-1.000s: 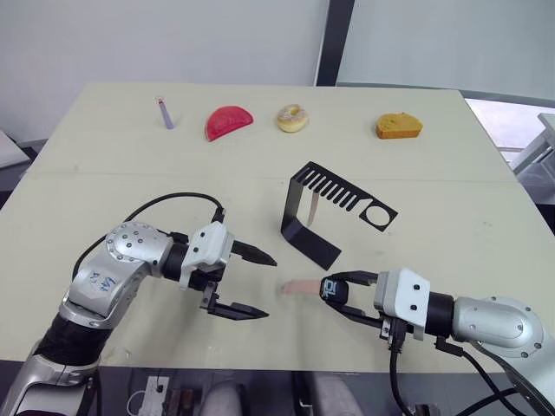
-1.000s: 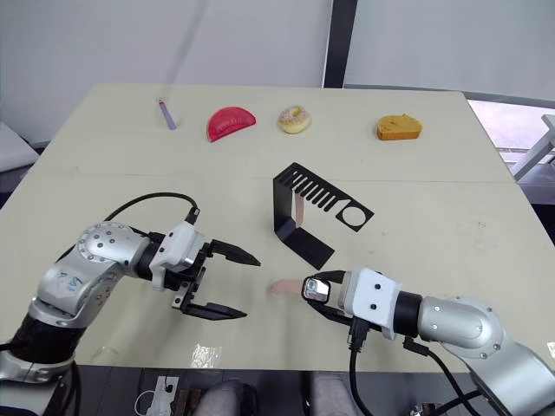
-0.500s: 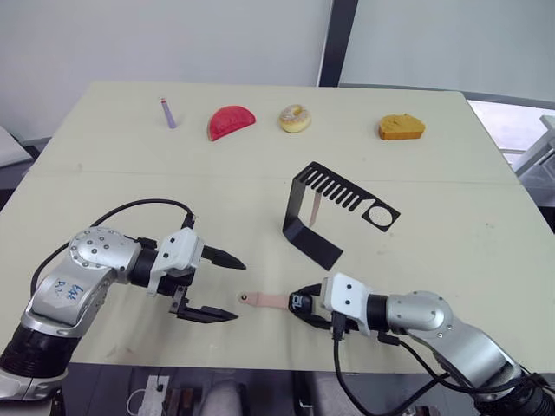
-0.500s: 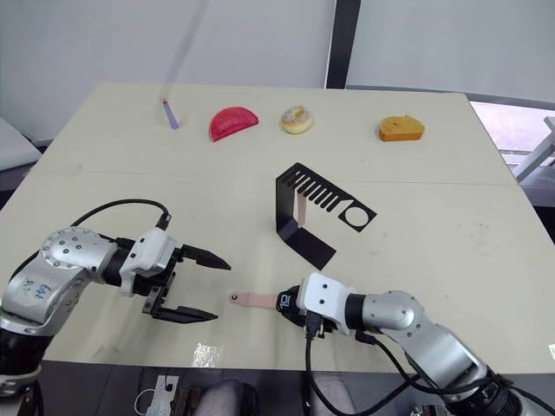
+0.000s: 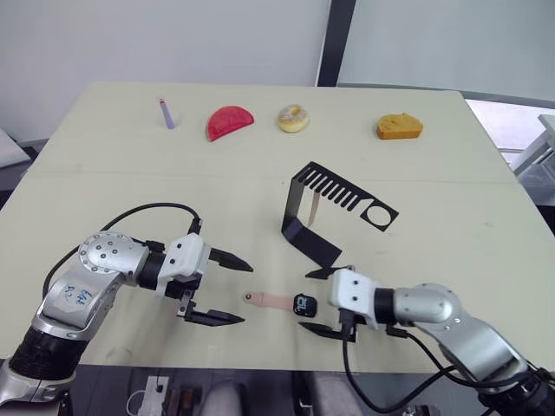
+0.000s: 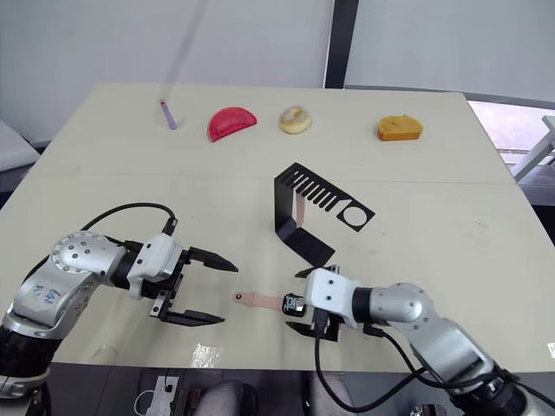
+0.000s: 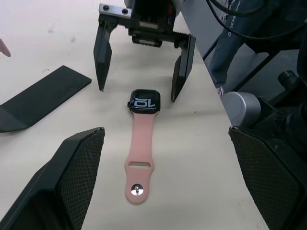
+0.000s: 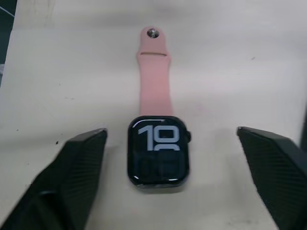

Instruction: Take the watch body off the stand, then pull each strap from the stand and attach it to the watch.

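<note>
Leftmost, the left claw [image 5: 227, 290] hovers over the tabletop [image 5: 104, 199], fingers spread wide, empty, aimed toward the watch body [image 5: 304, 304]. That watch body lies flat, off the stand [image 5: 329, 212] and near its base, with one pink strap [image 5: 270, 300] already joined and pointing at the left claw. Rightward, the right claw [image 5: 323, 301] straddles the watch body, fingers apart, gripping nothing. Remaining, by judgement: the second strap [image 5: 313, 211] hanging from the stand's slotted arm.
</note>
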Robot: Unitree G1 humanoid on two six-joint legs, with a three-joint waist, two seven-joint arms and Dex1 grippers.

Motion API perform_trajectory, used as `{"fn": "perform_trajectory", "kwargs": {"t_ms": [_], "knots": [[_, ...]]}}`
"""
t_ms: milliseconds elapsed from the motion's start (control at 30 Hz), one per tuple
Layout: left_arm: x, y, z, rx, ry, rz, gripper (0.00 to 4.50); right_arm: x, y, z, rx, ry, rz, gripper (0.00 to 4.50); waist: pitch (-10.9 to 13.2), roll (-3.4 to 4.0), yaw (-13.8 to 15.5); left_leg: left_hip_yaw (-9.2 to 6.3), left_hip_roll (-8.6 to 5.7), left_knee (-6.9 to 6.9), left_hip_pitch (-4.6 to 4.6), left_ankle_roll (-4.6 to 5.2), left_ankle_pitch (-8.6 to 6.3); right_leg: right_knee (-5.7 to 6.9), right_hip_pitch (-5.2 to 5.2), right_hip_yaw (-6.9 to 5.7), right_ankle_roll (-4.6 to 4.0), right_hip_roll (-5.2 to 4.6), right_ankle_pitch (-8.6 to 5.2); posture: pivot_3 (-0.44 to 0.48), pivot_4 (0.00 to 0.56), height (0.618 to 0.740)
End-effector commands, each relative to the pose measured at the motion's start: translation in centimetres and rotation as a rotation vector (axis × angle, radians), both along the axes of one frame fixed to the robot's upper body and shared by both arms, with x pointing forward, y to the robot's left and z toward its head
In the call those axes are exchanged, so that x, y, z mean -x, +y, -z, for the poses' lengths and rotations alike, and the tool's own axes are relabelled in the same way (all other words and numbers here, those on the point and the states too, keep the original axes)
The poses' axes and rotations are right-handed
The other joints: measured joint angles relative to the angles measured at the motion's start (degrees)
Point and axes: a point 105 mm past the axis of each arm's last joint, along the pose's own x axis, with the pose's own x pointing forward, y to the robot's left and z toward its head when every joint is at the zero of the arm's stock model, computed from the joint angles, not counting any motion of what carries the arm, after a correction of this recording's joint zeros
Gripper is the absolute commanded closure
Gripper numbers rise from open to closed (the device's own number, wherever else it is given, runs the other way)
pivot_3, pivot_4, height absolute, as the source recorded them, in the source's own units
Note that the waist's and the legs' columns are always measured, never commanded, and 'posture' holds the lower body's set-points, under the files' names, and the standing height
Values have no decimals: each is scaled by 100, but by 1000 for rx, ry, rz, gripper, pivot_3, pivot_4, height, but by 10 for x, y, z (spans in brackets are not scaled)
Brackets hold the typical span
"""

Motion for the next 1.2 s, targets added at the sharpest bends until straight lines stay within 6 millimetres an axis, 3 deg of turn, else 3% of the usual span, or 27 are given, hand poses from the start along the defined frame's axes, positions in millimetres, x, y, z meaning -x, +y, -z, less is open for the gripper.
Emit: {"fn": "perform_trajectory", "kwargs": {"t_ms": [33,167,300,433,533,600,867,967,1067,1200], "knots": [[-2,5,-16,93,-9,-107,0,16,-15,-28,-103,-20,59,49,-2,-5,-5,0,3,3,-3,0,-5,0,1,0,0,1,0,0,150,737],[-11,24,-17,186,8,-315,0,23,-57,-41,-224,-7,326,49,-6,-9,-39,1,3,9,5,2,-6,1,12,4,3,-4,1,0,150,737],[-13,58,-24,307,99,-497,0,36,-108,-42,-257,-28,580,49,-7,-10,-45,2,4,4,15,-1,-6,5,18,5,1,-2,1,0,150,737],[-12,77,-26,308,94,-564,0,42,-124,-43,-277,-33,651,49,-7,-11,-55,4,3,5,17,-2,-6,2,18,6,1,-2,0,0,150,737],[-9,75,-24,287,73,-546,0,39,-122,-44,-287,-38,634,49,-8,-10,-52,6,2,4,19,-3,-7,2,19,6,0,-2,0,0,150,737],[-8,63,-24,291,54,-501,0,31,-116,-41,-295,-35,597,49,-9,-13,-45,6,2,5,18,-3,-7,2,19,6,0,-2,0,0,150,737],[-9,0,-34,387,18,-389,0,-26,-54,-23,-376,-1,462,49,-10,-12,-60,6,-2,7,14,-6,-6,2,15,9,0,1,1,0,150,737],[-9,-13,-37,406,10,-386,0,-48,-35,-15,-367,6,448,855,-10,-11,-63,6,2,5,14,-9,-4,7,11,9,-1,4,0,0,150,737],[-10,-23,-37,402,-4,-382,0,-62,-22,-11,-382,12,443,2247,-9,-11,-48,7,0,10,13,-9,-4,10,9,9,-1,1,0,0,150,737],[-9,-35,-38,405,-27,-373,0,-71,-10,3,-345,27,436,4431,-10,-11,-40,7,0,10,11,-8,-4,8,9,8,-1,1,0,0,150,737]]}}
